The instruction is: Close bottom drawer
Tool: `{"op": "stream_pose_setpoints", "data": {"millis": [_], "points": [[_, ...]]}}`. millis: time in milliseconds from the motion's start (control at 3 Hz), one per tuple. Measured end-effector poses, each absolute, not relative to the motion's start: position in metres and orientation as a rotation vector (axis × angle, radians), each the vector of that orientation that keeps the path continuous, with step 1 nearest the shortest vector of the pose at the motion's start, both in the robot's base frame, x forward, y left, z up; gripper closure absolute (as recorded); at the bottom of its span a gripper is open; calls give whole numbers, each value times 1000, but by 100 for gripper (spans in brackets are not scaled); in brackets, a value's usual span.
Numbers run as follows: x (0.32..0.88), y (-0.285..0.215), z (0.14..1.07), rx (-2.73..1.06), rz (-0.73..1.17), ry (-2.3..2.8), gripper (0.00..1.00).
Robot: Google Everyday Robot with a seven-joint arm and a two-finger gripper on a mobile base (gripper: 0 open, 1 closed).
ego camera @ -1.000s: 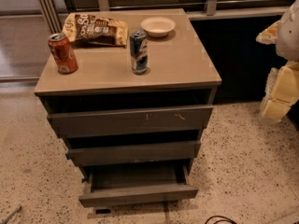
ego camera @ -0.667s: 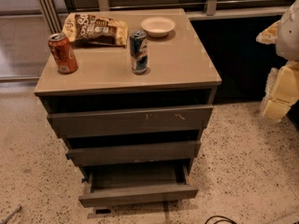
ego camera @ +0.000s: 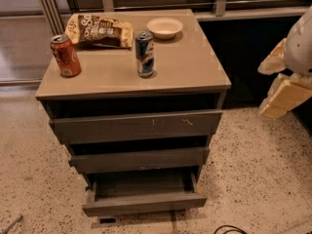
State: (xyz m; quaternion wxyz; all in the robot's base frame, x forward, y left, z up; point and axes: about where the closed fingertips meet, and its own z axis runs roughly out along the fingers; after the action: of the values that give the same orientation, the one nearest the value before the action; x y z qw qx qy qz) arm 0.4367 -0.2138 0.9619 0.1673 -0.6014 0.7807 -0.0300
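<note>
1. The cabinet's surface (ego camera: 190, 65) sits mid-scene on a speckled floor (ego camera: 253, 169). It looks just as it did a second ago: nothing on or under it has shifted.
2. The top drawer (ego camera: 136, 126), widest and marked with pale scratches, stands a little proud of the frame. The middle drawer (ego camera: 141, 159) below it does too.
3. The bottom drawer (ego camera: 144, 203) is lowest and nearest, pulled out far enough to show its shallow, bare box. It is as far out as it was, so the closing push has not yet begun.
4. The gripper (ego camera: 282, 84) hangs at the far right edge, higher than the cabinet's surface and well apart from the cabinet. It is partly open, though I cannot tell whether it is closing. It touches nothing, and it likely must come down and left to reach the bottom drawer's front.
5. On the surface, a chip bag (ego camera: 100, 30) lies far left, with a bowl (ego camera: 165, 27) to its right.
6. A red can (ego camera: 65, 55) stands left and a blue can (ego camera: 145, 53) near the middle, both upright.
</note>
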Motion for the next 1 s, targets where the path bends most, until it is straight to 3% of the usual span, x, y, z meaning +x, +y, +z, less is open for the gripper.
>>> {"op": "stream_pose_setpoints", "data": {"millis": [667,1000], "points": [[425,-181,818,-1666,201,2178,84],[424,-179,809,-1661,203,2181,100]]}}
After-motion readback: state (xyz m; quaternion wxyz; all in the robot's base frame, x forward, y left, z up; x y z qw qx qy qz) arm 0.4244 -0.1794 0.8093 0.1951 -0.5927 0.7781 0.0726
